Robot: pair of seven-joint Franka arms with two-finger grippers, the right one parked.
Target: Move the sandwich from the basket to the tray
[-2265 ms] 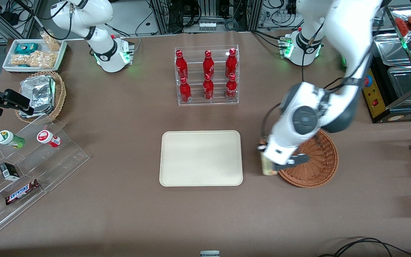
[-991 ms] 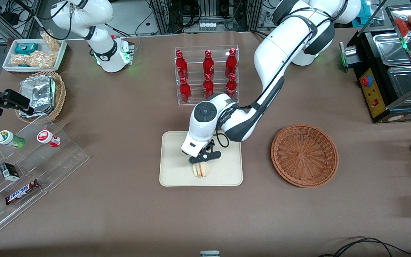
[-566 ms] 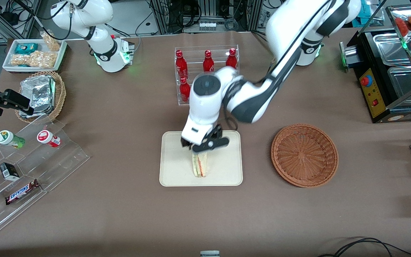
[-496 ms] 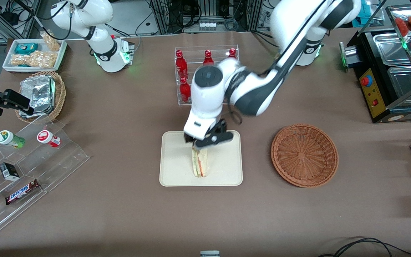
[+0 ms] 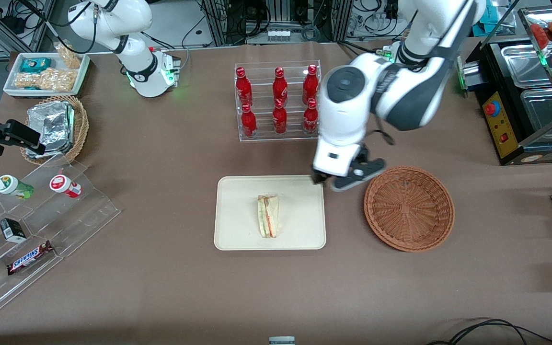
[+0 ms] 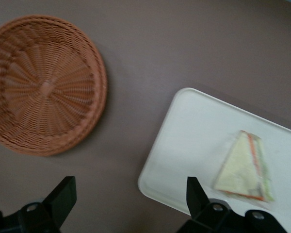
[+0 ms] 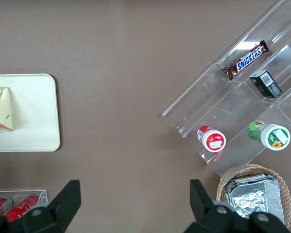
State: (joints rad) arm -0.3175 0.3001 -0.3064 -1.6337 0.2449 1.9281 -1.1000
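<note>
1 sandwich [image 5: 268, 216] stands on edge on the tray [image 5: 237, 230], roughly at its middle, with its striped filling edge facing up. Nothing touches it. The gripper [image 5: 344, 180] hangs in the air above the strip of tabletop between the tray and the basket [image 5: 409, 208], close to the tray corner that lies farther from the front camera. Its 2 fingers [image 6: 62, 196] are spread wide apart and hold nothing; in the left wrist view the bare tabletop shows between them. The basket sits on the tabletop toward the working arm's end, well apart from the sandwich and with nothing in it. A clear rack [image 5: 277, 100] with 6 red bottles stands farther from the front camera than the tray. Toward the parked arm's end, clear stepped shelves [image 5: 41, 230] carry 2 small cups, a Snickers bar and a small dark box.
</note>
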